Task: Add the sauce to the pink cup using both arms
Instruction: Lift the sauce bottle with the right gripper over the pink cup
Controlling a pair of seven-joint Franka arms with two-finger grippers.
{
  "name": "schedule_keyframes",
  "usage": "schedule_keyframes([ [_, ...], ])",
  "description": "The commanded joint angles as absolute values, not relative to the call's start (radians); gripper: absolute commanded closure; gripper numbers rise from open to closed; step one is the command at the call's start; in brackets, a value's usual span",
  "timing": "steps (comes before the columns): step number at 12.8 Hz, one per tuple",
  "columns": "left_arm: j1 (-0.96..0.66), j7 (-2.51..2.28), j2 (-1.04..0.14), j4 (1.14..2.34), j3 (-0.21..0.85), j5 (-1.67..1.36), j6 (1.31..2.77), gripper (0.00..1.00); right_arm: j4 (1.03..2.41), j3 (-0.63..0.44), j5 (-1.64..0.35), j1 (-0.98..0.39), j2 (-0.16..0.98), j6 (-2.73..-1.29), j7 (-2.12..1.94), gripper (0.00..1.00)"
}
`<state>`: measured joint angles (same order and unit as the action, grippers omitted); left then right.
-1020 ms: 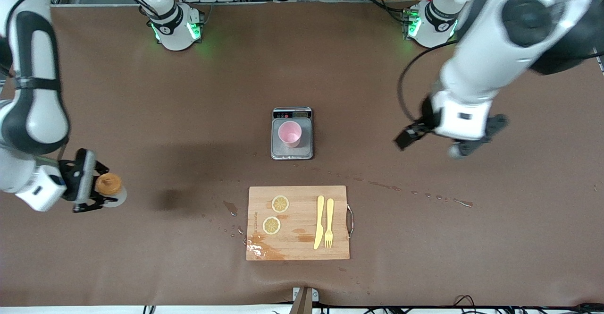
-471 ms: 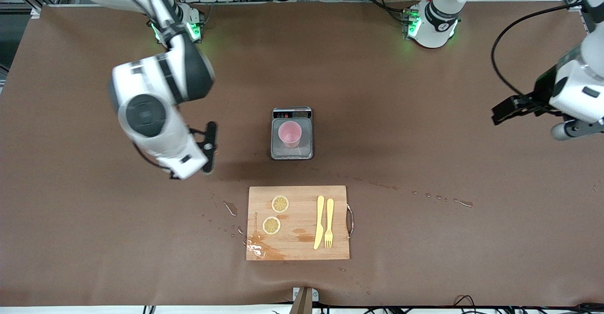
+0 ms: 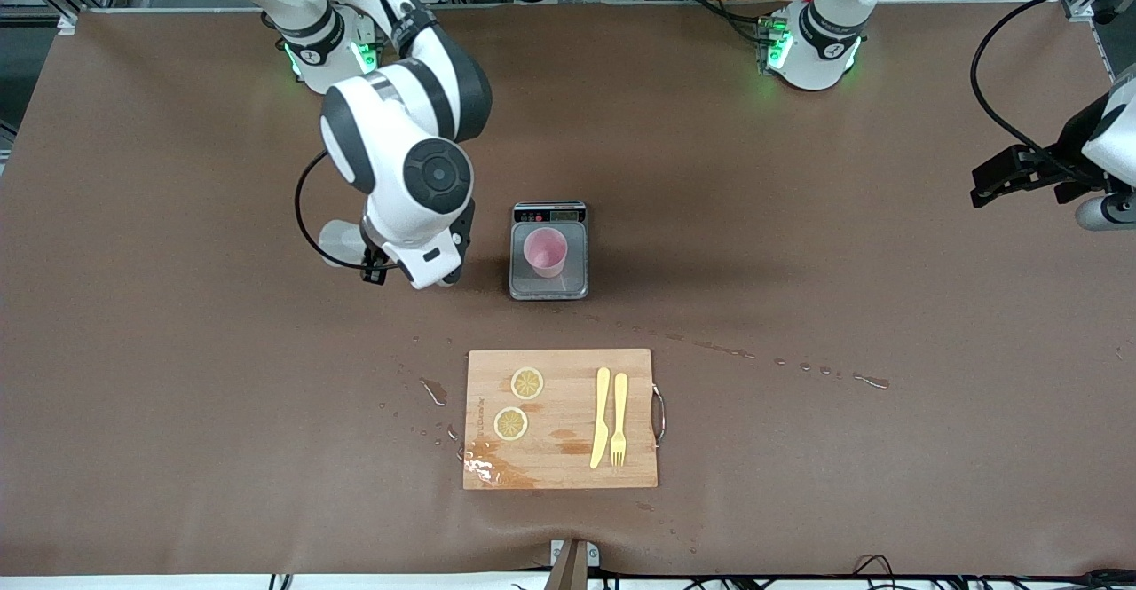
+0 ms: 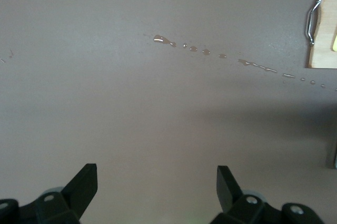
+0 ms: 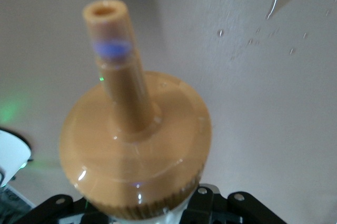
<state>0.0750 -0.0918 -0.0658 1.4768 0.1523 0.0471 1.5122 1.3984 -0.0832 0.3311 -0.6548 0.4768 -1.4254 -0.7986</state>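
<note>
Desk: brown desk [image 3: 177, 377] carries a scale [image 3: 549, 281] and a cutting board [image 3: 559, 475].
Front view: right end effector [image 3: 417, 263] hangs just beside the pink cup [image 3: 545, 251] on the scale, toward the right arm's end, with the sauce bottle [image 3: 340, 239] in its grip.
Left wrist view: left end effector [image 4: 157, 190] gapes wide and empty over bare desk, well apart from the cup.
Right wrist view: orange cap [image 5: 136, 145] fills the frame, fingers clamped below it.
Progress: bottle carried close; tipping and squeezing seem left to do.
</note>
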Motion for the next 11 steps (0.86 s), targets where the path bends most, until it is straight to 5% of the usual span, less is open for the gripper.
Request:
schedule_keyframes([
  [1,0.068,-0.083,-0.040,1.500,0.146,0.028,1.520,0.00,1.399,-0.095,0.415,-0.745,0.471,-1.362,-0.689,1.00],
  [11,0.067,-0.124,-0.020,1.517,0.160,0.029,1.565,0.00,1.399,-0.095,0.690,-0.958,0.551,-1.301,-0.684,1.00],
])
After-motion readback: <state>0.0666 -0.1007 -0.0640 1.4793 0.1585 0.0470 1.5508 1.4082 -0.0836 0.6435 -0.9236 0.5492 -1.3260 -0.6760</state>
